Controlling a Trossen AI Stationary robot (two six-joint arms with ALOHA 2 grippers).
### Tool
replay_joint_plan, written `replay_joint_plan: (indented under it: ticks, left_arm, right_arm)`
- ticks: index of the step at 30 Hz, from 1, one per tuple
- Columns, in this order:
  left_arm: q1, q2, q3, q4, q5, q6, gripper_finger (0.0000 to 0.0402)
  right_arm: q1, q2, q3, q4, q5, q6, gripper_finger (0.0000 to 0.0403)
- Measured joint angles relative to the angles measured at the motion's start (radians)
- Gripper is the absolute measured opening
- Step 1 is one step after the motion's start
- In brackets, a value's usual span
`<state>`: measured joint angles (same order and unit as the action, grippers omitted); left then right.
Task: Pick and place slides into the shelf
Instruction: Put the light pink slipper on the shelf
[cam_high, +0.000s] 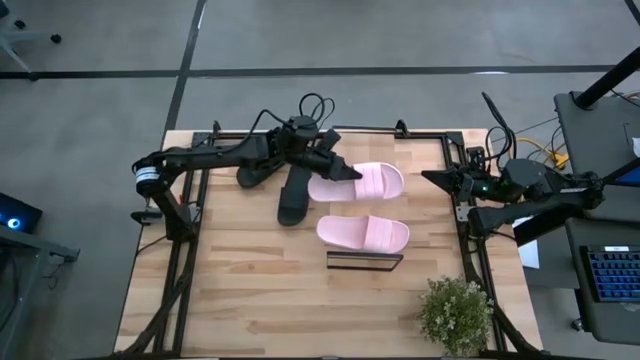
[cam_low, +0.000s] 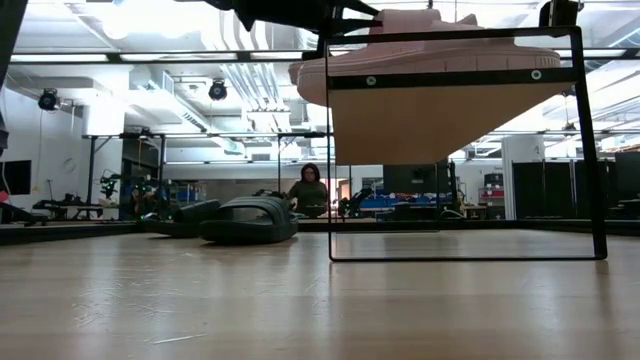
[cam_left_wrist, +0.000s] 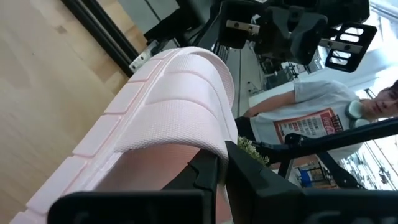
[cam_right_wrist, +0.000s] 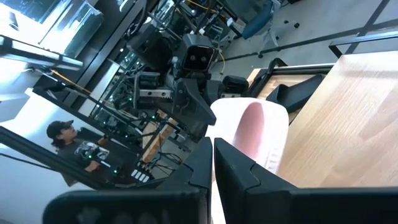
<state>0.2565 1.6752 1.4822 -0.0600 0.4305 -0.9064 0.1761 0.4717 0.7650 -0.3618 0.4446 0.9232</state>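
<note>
My left fingers (cam_high: 352, 172) clamp one pale pink foam slide (cam_high: 370, 182) above the desk (cam_high: 240, 290); its twin (cam_high: 364, 233) rests on the light-wood shelf (cam_high: 364, 260). Two black slides (cam_high: 295, 195) remain. My right fingers (cam_high: 432, 177) wait closed, empty.

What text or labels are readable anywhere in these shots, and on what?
Nothing can be read for certain.
Red-and-white print on the person's grey T-shirt, left wrist view: too blurred to read.
Pink slide held by the left gripper: ribbed strap only, no visible brand.
Black slides, shelf: no lettering visible.
Keyboard beside the table: keys too small to read.
</note>
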Motion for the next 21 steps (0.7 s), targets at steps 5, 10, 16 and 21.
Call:
replay_joint_plan:
  ticks: [5,10,16,21]
  left_arm:
    - [-0.004,0.005,-0.002,-0.002,-0.019,0.0,0.0]
    - [-0.016,0.015,-0.002,-0.004,-0.024,-0.003,0.0]
    - [-0.021,0.024,-0.002,0.0,-0.031,-0.003,0.0]
    - [-0.028,0.03,-0.002,-0.002,-0.055,-0.004,0.0]
  right_arm:
    - [0.0,0.0,0.0,0.0,-0.001,0.0,0.0008]
    - [0.0,0.0,0.0,0.0,-0.002,0.0,0.0008]
    - [0.0,0.001,0.0,0.001,-0.002,0.0,0.0008]
    - [0.0,0.002,0.0,0.001,-0.002,-0.001,0.0008]
